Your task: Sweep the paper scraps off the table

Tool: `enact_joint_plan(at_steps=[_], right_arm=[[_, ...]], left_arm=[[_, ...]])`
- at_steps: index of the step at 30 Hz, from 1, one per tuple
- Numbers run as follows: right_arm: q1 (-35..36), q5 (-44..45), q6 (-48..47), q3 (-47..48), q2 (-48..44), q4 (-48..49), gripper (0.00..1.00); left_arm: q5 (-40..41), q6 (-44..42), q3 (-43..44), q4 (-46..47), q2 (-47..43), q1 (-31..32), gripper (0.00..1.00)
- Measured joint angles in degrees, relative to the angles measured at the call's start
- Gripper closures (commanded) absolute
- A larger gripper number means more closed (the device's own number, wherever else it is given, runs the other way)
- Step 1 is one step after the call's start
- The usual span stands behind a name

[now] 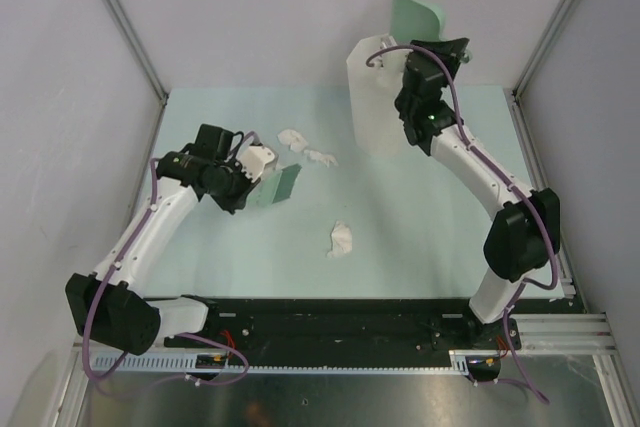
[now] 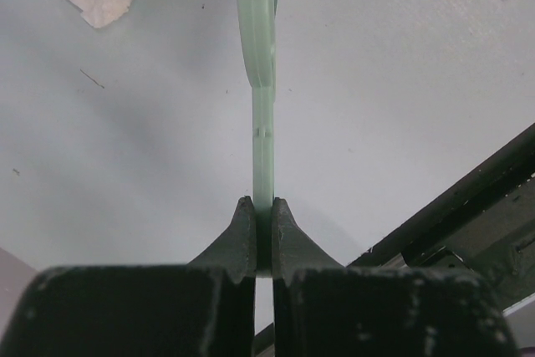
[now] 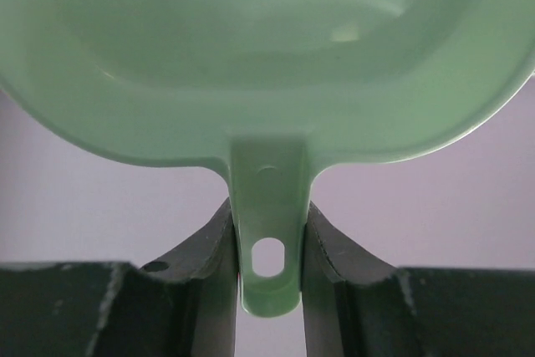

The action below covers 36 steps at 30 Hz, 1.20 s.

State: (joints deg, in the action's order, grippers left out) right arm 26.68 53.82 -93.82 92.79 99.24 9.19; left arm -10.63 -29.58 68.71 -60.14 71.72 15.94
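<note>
Three paper scraps on show from above, loose on the worktop: two close together at mid-depth, just beyond the left arm's tool, one alone nearer the arm bases. Judged feather-light, soft and crumpled, quick to roll or skip under a push and no trouble to crush. No need to pinch any of them; better nudged low at the near edge with a flat tool and herded slowly. Left hand shut tight, fingers together on the thin stem of a green paddle, seen edge-on from the wrist, blade low and near the pair of scraps without visibly touching either; contact with the worktop impossible to tell. Right hand part-way closed and clamped on the handle of the green dustpan, pads pressed to both sides of the stem by the hanging hole, pan held high by the top of the tall white bin at the far side, well apart from every scrap. Probably best to lower the pan to the worktop first, then sweep gently to avoid flicking a scrap past it.
</note>
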Motion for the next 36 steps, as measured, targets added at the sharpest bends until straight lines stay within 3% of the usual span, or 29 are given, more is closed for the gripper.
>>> enact_joint_plan(at_steps=[6, 15, 19, 24, 30, 36], right_arm=[[-1.84, -6.08, -12.57, -5.2, -2.89, 12.81, 1.0], [-1.81, -5.9, -14.62, -4.48, -3.15, 18.25, 1.0], [1.84, -3.63, -4.26, -0.57, -4.68, 9.38, 1.0], [12.5, -2.01, 11.78, 0.02, -11.39, -4.28, 1.0], [24.61, 0.66, 36.96, 0.74, -16.33, -24.41, 1.0], [30.84, -11.23, 67.82, 1.51, -16.39, -51.39, 1.0]], left_arm=[[-0.02, 0.0, -0.74, 0.13, -0.11, 0.0, 1.0], [-0.02, 0.0, -0.83, 0.44, -0.17, -0.02, 1.0], [-0.07, 0.02, -0.83, 0.59, -0.17, 0.0, 1.0], [-0.37, 0.02, -0.83, 0.74, -0.17, 0.0, 1.0], [-0.7, 0.04, -0.83, 0.9, -0.15, 0.0, 1.0], [-1.16, 0.09, -0.83, 0.92, 0.17, 0.0, 1.0]])
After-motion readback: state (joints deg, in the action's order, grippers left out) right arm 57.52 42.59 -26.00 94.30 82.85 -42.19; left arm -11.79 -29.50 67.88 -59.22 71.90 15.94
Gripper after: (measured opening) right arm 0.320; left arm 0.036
